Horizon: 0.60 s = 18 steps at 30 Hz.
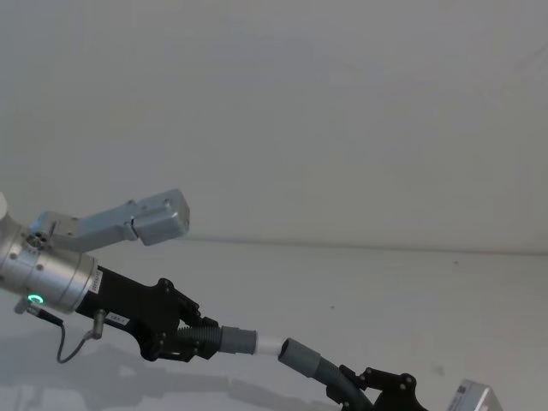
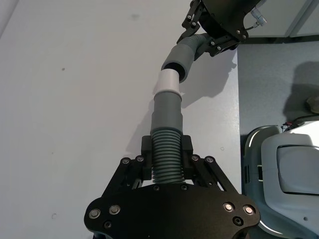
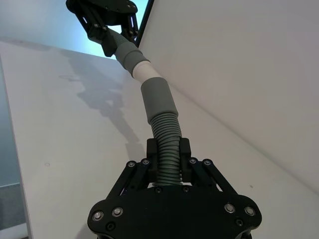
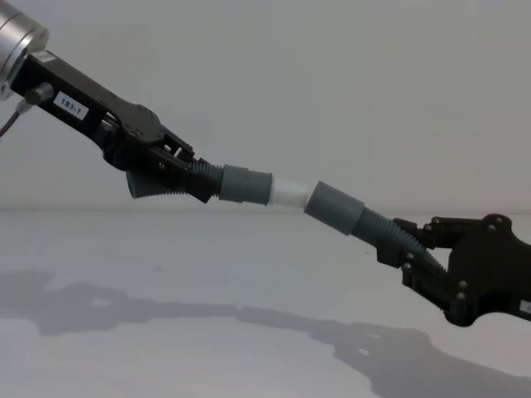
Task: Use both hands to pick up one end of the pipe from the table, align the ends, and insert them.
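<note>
The ridged black fingers of the left gripper (image 4: 192, 178) were clamped on the ribbed body of the dark-grey flexible hose piece with the white tip (image 4: 246, 184). The right gripper (image 4: 404, 250), black plastic too, was clamped on the ribbed body of the second dark-grey hose piece with the hollow cuff (image 4: 335, 208). Both pieces hung in the air above the plain white table (image 4: 207, 282), and the narrow white tip (image 4: 289, 192) sat right at the hollow cuff's mouth, the two pieces at a slight angle to each other.

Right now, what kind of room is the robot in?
Probably a test lab: a bare white table, a blank wall, and two robot grippers, left and right, each holding a hose piece.
</note>
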Tool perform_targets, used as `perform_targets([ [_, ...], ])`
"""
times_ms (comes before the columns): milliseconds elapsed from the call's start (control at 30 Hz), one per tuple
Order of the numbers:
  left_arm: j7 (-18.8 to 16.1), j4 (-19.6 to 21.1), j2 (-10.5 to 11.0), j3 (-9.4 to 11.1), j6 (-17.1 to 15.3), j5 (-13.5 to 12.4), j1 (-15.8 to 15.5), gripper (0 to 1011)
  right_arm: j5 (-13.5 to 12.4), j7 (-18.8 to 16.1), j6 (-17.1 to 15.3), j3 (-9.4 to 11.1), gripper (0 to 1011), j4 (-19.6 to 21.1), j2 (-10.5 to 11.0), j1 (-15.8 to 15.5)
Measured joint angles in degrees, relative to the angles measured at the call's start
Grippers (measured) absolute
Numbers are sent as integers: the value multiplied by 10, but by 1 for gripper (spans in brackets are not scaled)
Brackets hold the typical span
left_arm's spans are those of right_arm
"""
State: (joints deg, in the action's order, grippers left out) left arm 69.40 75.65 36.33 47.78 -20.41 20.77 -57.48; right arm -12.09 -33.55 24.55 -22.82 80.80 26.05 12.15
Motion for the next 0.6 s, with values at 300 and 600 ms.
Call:
perform_targets([
  [300,4,-8,-3,5,5,4,-6,295,0,0,0,0,227,0,0,0],
  [600,8,-12,-4,10,9,7,-11,295,0,0,0,0,227,0,0,0],
])
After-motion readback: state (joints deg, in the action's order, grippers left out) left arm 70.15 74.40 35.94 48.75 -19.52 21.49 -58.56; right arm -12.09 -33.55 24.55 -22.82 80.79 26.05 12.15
